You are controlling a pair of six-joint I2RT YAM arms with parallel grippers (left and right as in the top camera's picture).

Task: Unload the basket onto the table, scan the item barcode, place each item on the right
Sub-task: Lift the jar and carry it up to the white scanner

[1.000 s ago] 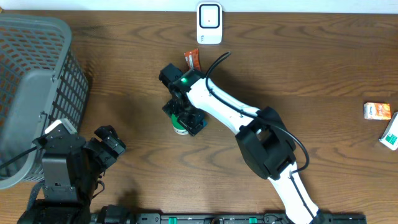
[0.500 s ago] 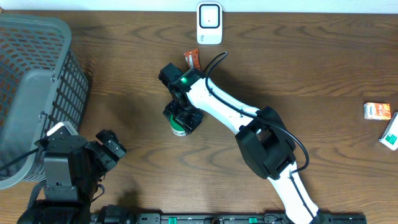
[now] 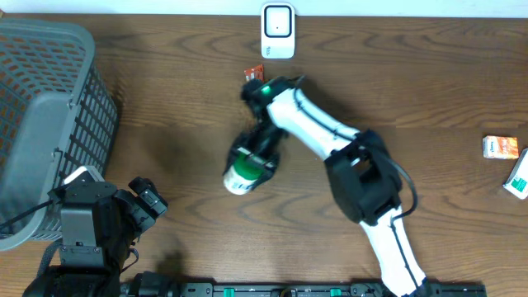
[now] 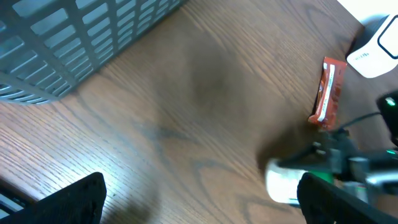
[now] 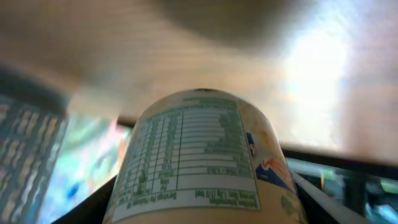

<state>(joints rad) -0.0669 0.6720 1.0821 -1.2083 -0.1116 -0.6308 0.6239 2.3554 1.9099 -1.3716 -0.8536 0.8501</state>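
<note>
The right gripper [image 3: 254,162] has closed partway onto the green-labelled container [image 3: 241,175], which it was only reaching around a second ago. The container stood upright then. Now it is tipped sideways in the grip, its white end toward the near edge of the surface [image 3: 429,74], well short of the scanner [image 3: 277,31]. The right wrist view shows its printed panel [image 5: 193,155] between the fingers. The arm's wrist has swung toward the orange packet [image 3: 254,76]. The left gripper [image 3: 147,198] stays wide open and empty beside the basket [image 3: 41,124].

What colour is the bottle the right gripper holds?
The bottle is white with a green band, clearest in the overhead view.
</note>
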